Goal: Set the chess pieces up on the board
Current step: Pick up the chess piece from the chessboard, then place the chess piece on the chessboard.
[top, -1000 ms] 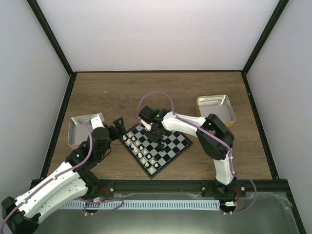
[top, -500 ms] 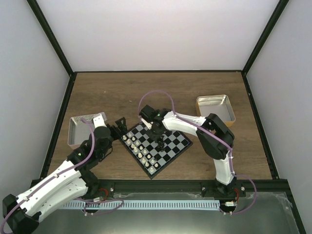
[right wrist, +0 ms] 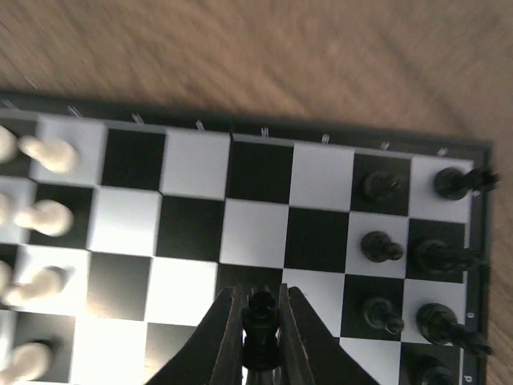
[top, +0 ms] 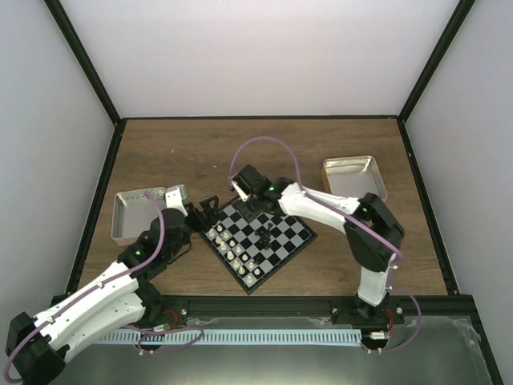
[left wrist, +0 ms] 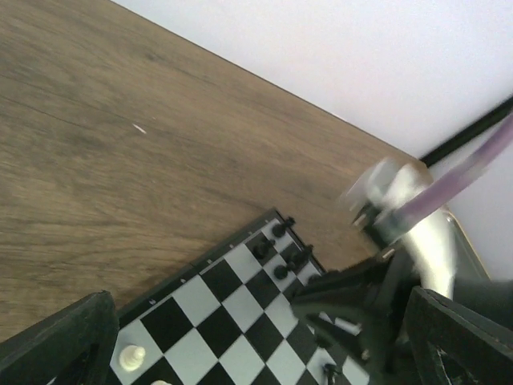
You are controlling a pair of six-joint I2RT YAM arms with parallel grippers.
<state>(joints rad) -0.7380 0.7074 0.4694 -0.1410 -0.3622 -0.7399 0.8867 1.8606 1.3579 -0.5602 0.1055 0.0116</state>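
While the right gripper (right wrist: 260,341) is clamped on a single black piece (right wrist: 260,314), one finger on either side of it, the board (right wrist: 192,204) lies directly under that hand, and the held piece sits over the squares closest to the wrist. Ahead and to the right of those fingers (right wrist: 227,325), the other black pieces (right wrist: 381,247) stand in two files along the board's edge. Well off to the fingers' left, the white pieces (right wrist: 40,216) stand in a blurred column. The left gripper (top: 208,207) has its jaws wide apart and holds nothing. It is just beside the board's left corner, so the checks start between its fingertips and run away ahead of it, with the right arm blurred beyond. A second ago the right jaws stood partly apart, farther in over the middle of the board. They have since closed on the piece, the hand has drawn back toward the board's far edge, and the purple cable (top: 264,143) arches higher. The left gripper has come forward to the board's corner, its jaws as wide as before. Small pale marks (right wrist: 264,132) run along the board's dark rim ahead of the right fingers, too blurred to read
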